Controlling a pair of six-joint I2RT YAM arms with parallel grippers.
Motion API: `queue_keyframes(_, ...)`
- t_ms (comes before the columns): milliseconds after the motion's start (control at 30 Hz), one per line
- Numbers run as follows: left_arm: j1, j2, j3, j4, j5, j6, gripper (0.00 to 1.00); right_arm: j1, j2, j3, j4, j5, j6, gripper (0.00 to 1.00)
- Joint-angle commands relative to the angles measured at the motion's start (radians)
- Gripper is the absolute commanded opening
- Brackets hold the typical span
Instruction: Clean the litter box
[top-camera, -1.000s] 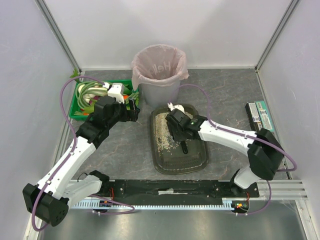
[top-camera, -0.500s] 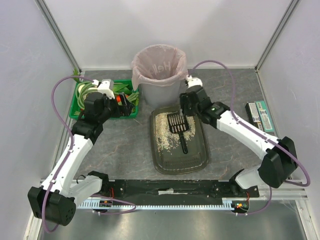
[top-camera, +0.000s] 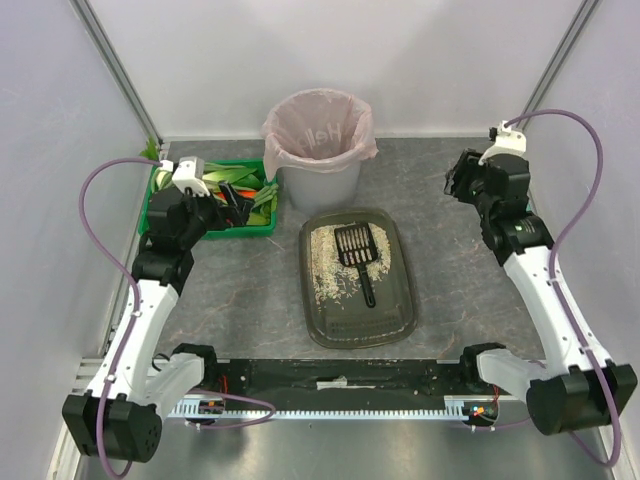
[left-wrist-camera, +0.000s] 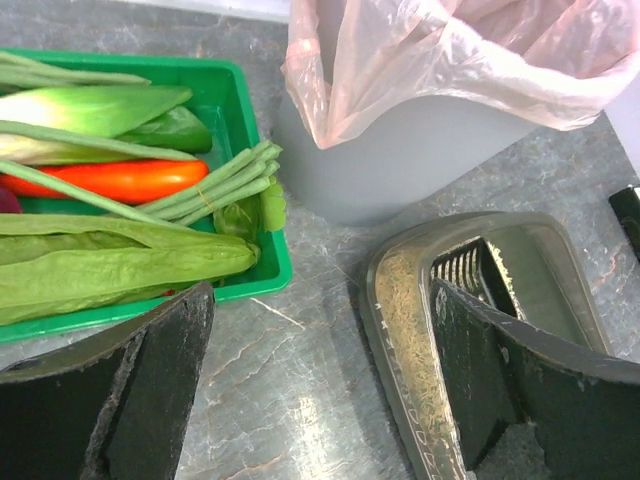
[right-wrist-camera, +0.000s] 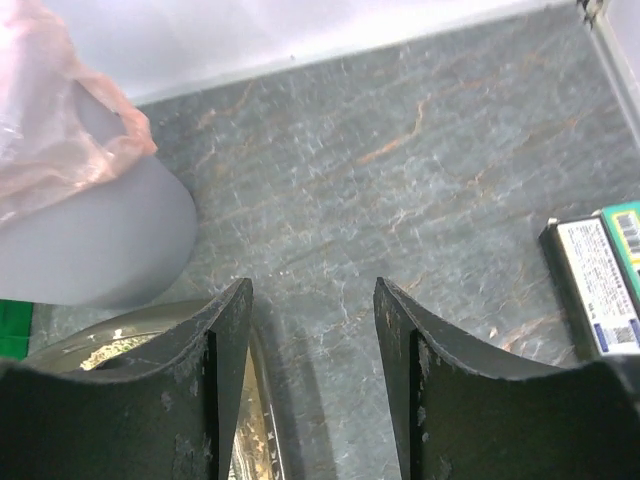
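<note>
The litter box (top-camera: 370, 325) lies mid-table in front of both arm bases, with a black scoop (top-camera: 358, 252) lying in it, head on the litter (top-camera: 328, 270) at the far end. Only the top view shows the whole box. The left wrist view catches just its far end and the vegetables in the green crate (left-wrist-camera: 262, 262) to the box's left: leaves, beans (left-wrist-camera: 215, 185) and something red (left-wrist-camera: 110, 180). The right wrist view shows a sliver of the box's far rim, the pink-bagged bin (right-wrist-camera: 90, 240) behind it, and a packet (right-wrist-camera: 600, 290) to its right. The left gripper (top-camera: 235, 205) hangs over the crate's near edge, jaws wide apart and empty. The right gripper (top-camera: 455, 180), raised far right of the box and aimed back toward it, also stands parted, gripping nothing.
</note>
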Motion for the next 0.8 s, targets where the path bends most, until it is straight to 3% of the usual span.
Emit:
queue_keyframes(0, 0.004, -0.068, -0.009, 0.090, -0.013, 0.061, 0.95, 0.008, -0.098, -0.025, 0.055, 0.080, -0.123, 0.59)
queue_keyframes(267, 0.003, -0.178, -0.060, 0.139, -0.098, 0.105, 0.95, 0.008, -0.300, -0.187, 0.247, 0.144, -0.232, 0.60)
queue_keyframes(767, 0.003, -0.224, -0.089, 0.175, -0.098, 0.095, 0.95, 0.007, -0.339, -0.215, 0.267, 0.183, -0.261, 0.60)
